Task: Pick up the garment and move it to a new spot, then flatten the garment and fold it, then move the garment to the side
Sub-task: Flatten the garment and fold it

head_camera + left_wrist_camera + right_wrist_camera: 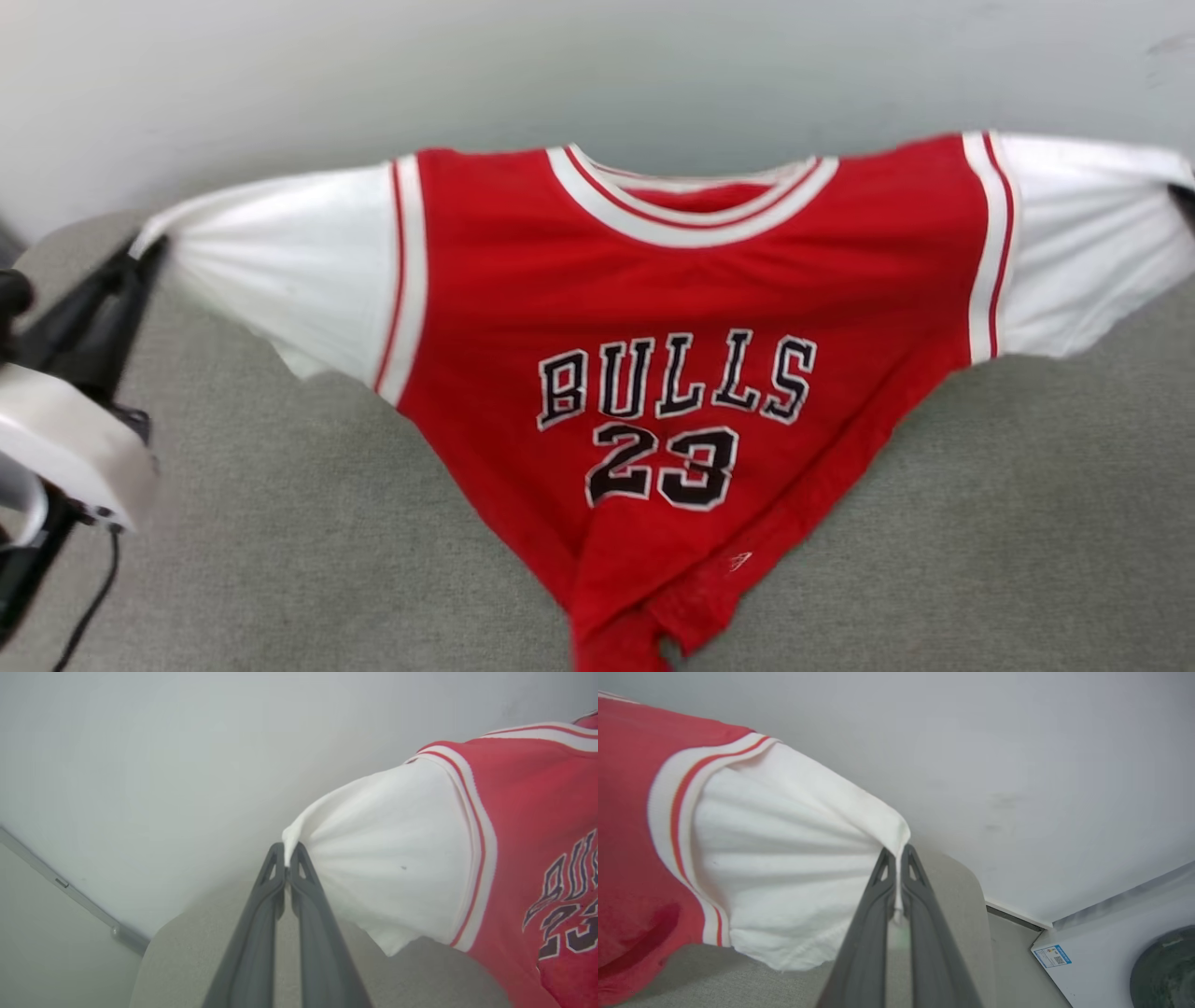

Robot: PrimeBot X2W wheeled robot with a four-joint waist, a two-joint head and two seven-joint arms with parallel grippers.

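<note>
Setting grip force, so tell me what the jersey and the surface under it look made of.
The garment: thin, soft, matte knit, judging by the fine pleats fanning from where the left gripper and right gripper pinch its white sleeves. The surface beneath: grey, matte, faintly flecked cloth, perhaps felt or upholstery.

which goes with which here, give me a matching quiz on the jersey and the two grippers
Column one:
1. left gripper
2. right gripper
3. number 23
4. collar

Column two:
A. black, outlined in white
B. shut on the garment's right sleeve
C. white with a red stripe
D. shut on the garment's left sleeve

Pairs: 1-B, 2-D, 3-A, 4-C
</note>
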